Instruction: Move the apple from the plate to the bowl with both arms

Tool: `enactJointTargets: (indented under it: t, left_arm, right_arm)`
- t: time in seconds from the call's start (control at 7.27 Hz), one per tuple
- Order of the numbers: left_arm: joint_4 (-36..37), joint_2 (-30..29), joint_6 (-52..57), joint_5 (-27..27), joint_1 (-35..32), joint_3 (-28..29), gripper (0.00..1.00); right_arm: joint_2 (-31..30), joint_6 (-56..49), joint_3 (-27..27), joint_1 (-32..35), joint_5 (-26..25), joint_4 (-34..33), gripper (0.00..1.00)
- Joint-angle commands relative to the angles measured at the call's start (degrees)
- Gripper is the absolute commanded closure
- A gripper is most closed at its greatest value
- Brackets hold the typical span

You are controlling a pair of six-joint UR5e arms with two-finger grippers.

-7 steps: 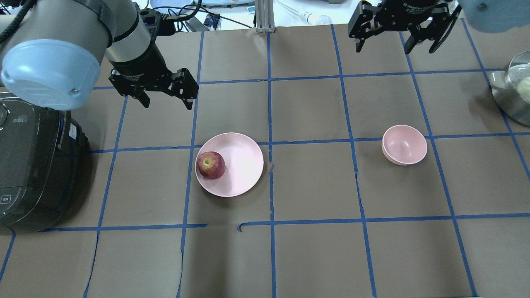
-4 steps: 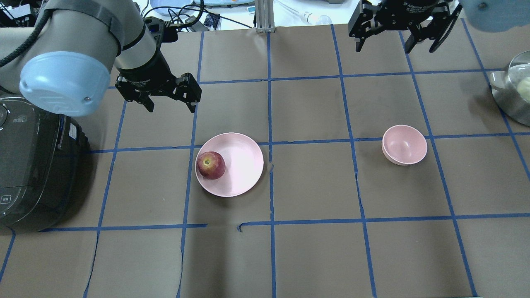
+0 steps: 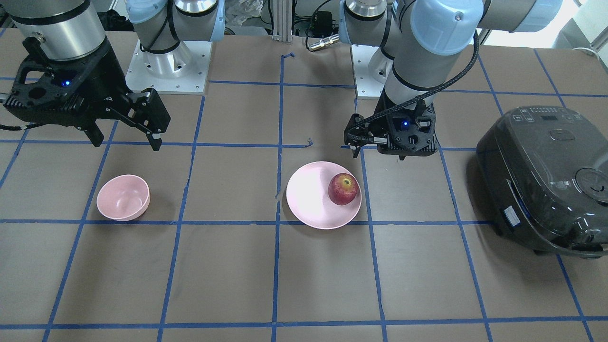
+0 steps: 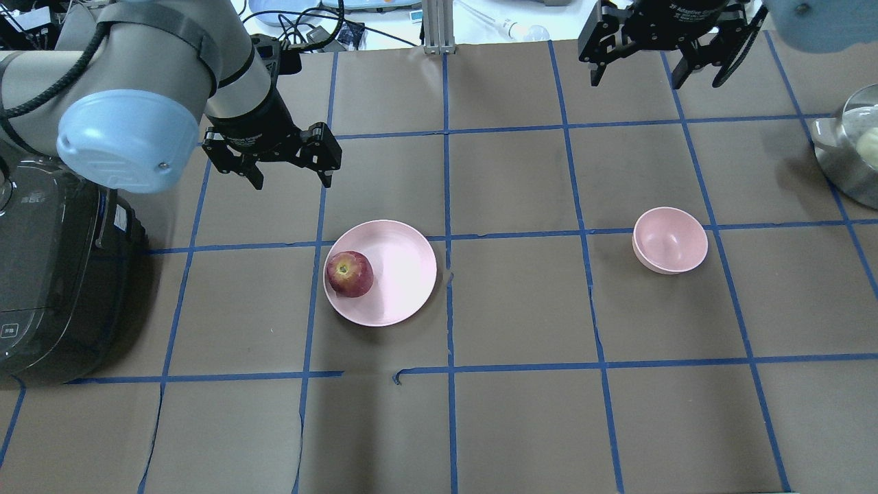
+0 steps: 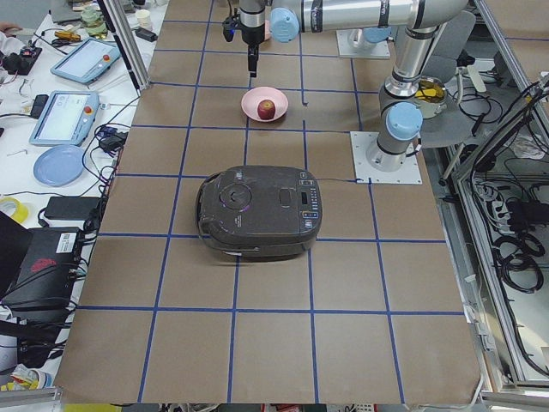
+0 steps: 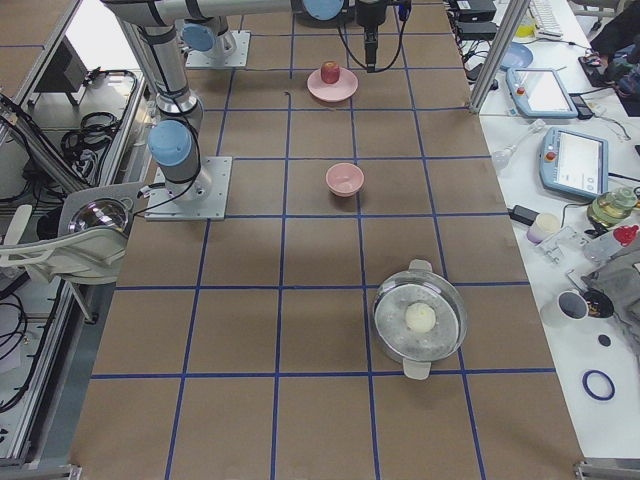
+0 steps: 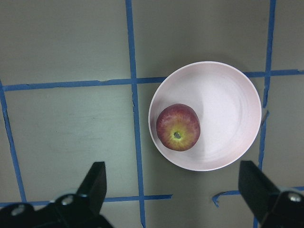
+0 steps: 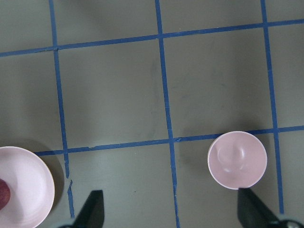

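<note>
The red apple (image 4: 350,274) sits on the left part of the pale-pink plate (image 4: 405,274), left of the table's middle. It also shows in the left wrist view (image 7: 178,127), on the plate (image 7: 228,118). My left gripper (image 4: 293,180) is open and empty, hovering above the table just beyond the plate's far-left side. The small pink bowl (image 4: 670,240) stands empty to the right, and it shows in the right wrist view (image 8: 237,159). My right gripper (image 4: 655,79) is open and empty, high near the far edge, well beyond the bowl.
A black rice cooker (image 4: 55,274) stands at the left edge, close to my left arm. A steel pot (image 4: 850,151) with a pale round thing inside is at the right edge. Blue tape lines grid the brown table cover.
My left gripper has moved down a little and stays open. The right gripper, apple, plate and bowl have not moved.
</note>
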Motion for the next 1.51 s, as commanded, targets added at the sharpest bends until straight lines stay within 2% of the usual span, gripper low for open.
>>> enactJointTargets:
  t: [0.0,0.28,0.55,0.69,1.1,1.38]
  left_arm:
    - [8.13,-0.36,-0.08,0.53,-1.99,-4.40,0.00]
    - [13.25,-0.36,0.01,0.44,-2.53,-10.98,0.00]
    - [32.78,-2.27,0.80,-0.17,-2.18,-20.03,0.00]
    - [36.36,-4.21,0.89,0.09,-2.18,-21.90,0.00]
    - [36.39,-10.19,0.45,0.10,-2.18,-22.36,0.00]
    - [36.48,-11.69,0.89,-0.08,-2.18,-22.97,0.00]
  right_arm:
    - [-0.09,0.00,0.00,0.08,0.01,0.06,0.00]
    - [-0.09,0.00,0.00,0.08,0.01,0.15,0.00]
    - [-0.09,0.00,0.09,0.08,0.09,0.24,0.00]
    - [-0.09,0.00,0.09,0.08,0.01,0.58,0.00]
    - [-0.18,0.00,0.09,-0.01,-0.08,0.68,0.00]
    - [-0.18,0.00,0.09,0.08,-0.17,0.76,0.00]
